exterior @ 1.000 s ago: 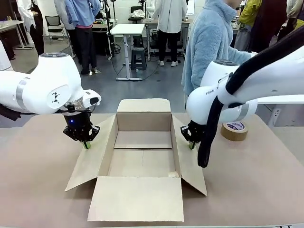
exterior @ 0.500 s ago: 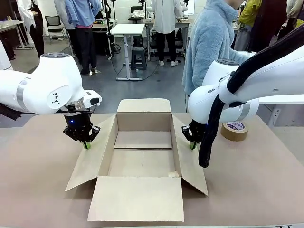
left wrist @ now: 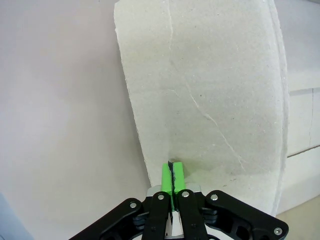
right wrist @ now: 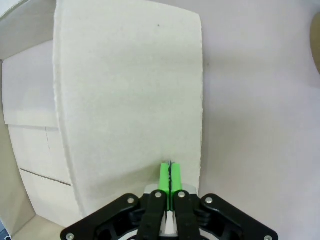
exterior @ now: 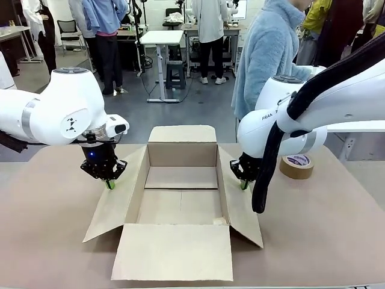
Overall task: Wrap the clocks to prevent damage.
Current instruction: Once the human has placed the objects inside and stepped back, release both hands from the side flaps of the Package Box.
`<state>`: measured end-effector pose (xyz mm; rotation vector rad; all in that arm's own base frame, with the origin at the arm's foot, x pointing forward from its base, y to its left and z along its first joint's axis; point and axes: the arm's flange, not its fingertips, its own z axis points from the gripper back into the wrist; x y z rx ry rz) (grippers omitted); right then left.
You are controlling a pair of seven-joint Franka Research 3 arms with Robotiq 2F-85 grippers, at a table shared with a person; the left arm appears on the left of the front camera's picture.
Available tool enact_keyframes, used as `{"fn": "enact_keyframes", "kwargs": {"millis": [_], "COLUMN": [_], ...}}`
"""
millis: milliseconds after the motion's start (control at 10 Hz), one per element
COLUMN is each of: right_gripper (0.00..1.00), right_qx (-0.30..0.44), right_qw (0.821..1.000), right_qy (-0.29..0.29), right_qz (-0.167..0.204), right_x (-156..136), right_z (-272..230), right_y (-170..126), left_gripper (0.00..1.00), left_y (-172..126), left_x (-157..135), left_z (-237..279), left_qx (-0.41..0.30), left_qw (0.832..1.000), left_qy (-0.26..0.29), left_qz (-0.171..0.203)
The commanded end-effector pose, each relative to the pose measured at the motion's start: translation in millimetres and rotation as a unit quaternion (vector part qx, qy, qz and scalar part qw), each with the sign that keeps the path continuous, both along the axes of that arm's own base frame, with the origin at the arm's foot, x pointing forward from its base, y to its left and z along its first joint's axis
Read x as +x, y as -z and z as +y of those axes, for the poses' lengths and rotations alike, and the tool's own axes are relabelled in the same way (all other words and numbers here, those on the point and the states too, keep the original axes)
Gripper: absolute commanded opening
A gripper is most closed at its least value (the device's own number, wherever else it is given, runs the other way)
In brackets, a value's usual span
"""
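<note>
The clocks are out of view. An open cardboard box point(exterior: 182, 154) sits mid-table with all its flaps spread outward. My left gripper point(exterior: 109, 183) is shut with nothing between its green pads, and its tip points down at the box's left flap point(exterior: 117, 201). In the left wrist view the shut left gripper point(left wrist: 172, 167) sits over that flap point(left wrist: 210, 90) near its outer edge. My right gripper point(exterior: 243, 185) is also shut and empty, its tip down at the right flap point(exterior: 240, 208). The right wrist view shows the shut right gripper point(right wrist: 170, 170) over that flap point(right wrist: 130, 100).
A brown tape roll point(exterior: 296, 165) lies on the table to the right, behind my right arm. A person in a light blue fleece point(exterior: 267, 54) stands at the far side, turned away. The front flap point(exterior: 174, 253) reaches toward the near table edge.
Almost nothing: both grippers stay shut at the side flaps, and the right arm has shifted only a touch.
</note>
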<state>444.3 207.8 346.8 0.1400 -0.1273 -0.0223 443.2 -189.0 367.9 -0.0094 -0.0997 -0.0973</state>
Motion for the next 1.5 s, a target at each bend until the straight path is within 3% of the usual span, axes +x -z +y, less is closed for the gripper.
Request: {"fn": "enact_keyframes", "kwargs": {"millis": [0,1400], "right_gripper": [0.01,0.01], "right_qx": [-0.009,-0.009], "right_qw": [1.000,1.000], "right_qy": [0.009,0.009], "right_qz": [0.001,0.001], "right_x": [-1.0,-1.0], "right_z": [3.7,3.7], "right_y": [3.4,3.4], "left_gripper": [0.00,0.00], "left_y": [-0.2,-0.2], "left_x": [-0.5,-0.5], "left_z": [-2.2,-2.2], "left_qx": [0.012,0.012], "left_qw": [1.000,1.000], "left_qy": [-0.004,-0.004], "left_qz": [-0.002,-0.002]}}
